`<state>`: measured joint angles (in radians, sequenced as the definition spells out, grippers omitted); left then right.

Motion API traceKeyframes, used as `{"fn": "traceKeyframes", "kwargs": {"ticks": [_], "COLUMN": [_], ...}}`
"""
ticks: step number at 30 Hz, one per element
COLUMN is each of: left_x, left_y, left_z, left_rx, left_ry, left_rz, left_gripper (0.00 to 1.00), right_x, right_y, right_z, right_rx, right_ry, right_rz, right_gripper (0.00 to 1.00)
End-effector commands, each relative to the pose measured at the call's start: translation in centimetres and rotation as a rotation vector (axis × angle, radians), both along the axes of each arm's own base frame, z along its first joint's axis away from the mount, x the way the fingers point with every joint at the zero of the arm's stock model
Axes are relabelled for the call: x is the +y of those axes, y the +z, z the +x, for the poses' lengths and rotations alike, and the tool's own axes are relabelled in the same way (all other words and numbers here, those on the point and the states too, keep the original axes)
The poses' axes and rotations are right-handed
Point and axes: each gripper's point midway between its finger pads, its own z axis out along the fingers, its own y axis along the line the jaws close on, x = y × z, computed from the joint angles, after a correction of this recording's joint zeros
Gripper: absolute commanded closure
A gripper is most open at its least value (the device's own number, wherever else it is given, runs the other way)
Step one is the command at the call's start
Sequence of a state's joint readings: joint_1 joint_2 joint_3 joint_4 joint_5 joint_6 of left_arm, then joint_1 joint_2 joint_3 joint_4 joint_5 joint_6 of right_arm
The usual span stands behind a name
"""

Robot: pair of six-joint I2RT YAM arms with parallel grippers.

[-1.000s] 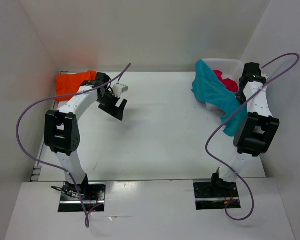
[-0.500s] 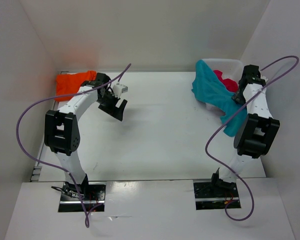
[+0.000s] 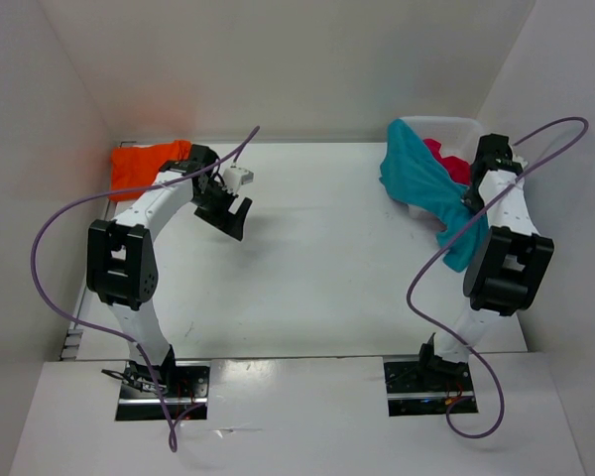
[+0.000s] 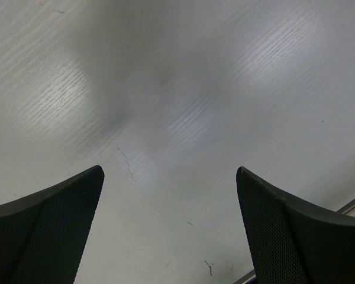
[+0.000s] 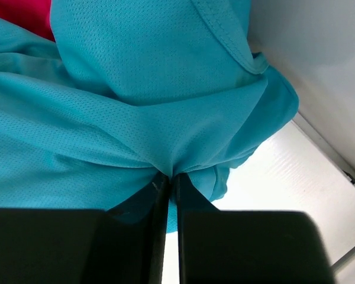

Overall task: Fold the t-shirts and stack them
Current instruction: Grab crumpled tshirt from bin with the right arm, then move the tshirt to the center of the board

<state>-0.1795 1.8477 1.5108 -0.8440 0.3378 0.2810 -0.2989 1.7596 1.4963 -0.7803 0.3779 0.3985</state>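
A teal blue t-shirt [image 3: 426, 183] hangs out of the white basket [image 3: 456, 127] at the back right, draped over its front rim. My right gripper [image 5: 170, 177] is shut on a pinched fold of this teal t-shirt [image 5: 136, 89]. A pink-red t-shirt [image 3: 446, 159] lies in the basket behind it, its corner [image 5: 18, 15] showing in the right wrist view. An orange t-shirt [image 3: 144, 164] lies folded at the back left of the table. My left gripper [image 3: 230, 213] hovers open over bare table, right of the orange shirt, with nothing between its fingers [image 4: 53, 231].
White walls enclose the table on three sides. A purple cable [image 3: 59, 218] loops off each arm. The right arm's elbow [image 3: 506, 268] stands near the right wall. The table's metal edge strip [image 4: 352, 204] shows at the lower right of the left wrist view.
My right gripper has stayed shut on the teal t-shirt, shifting slightly; the hanging teal cloth has moved a little with it. The left arm has not moved.
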Motion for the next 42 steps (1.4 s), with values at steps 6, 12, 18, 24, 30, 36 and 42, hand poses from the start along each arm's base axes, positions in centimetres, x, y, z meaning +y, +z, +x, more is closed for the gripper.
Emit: {"fn": "traceKeyframes", "kwargs": {"ticks": [6, 12, 18, 24, 30, 36, 42], "left_x": [-0.4, -0.4, 0.0, 1.0, 5.1, 5.3, 4.9], "left_y": [1.4, 1.4, 1.5, 3.5, 6.6, 7.8, 8.7], "left_z": [-0.5, -0.7, -0.3, 0.9, 2.5, 2.7, 2.3], "left_rx": [-0.022, -0.013, -0.027, -0.076, -0.158, -0.182, -0.225], "left_ry": [-0.005, -0.005, 0.004, 0.018, 0.115, 0.119, 0.052], "left_rz": [-0.028, -0.026, -0.002, -0.017, 0.019, 0.025, 0.107], "left_gripper": [0.01, 0.01, 0.01, 0.01, 0.01, 0.01, 0.01], "right_x": [-0.2, 3.0, 10.3, 21.9, 28.2, 34.5, 34.6], "right_y": [8.0, 22.5, 36.1, 43.1, 43.9, 28.3, 20.1], "right_z": [-0.7, 0.8, 0.8, 0.0, 0.0, 6.3, 7.8], "right_rx": [-0.167, -0.468, -0.773, -1.027, -1.076, -0.631, -0.375], "right_ry": [-0.025, 0.059, 0.231, 0.629, 0.783, 0.905, 0.813], "right_rz": [-0.093, -0.252, -0.377, -0.248, -0.097, 0.097, 0.096], "right_gripper": [1.0, 1.0, 1.0, 1.0, 1.0, 0.32, 0.11]}}
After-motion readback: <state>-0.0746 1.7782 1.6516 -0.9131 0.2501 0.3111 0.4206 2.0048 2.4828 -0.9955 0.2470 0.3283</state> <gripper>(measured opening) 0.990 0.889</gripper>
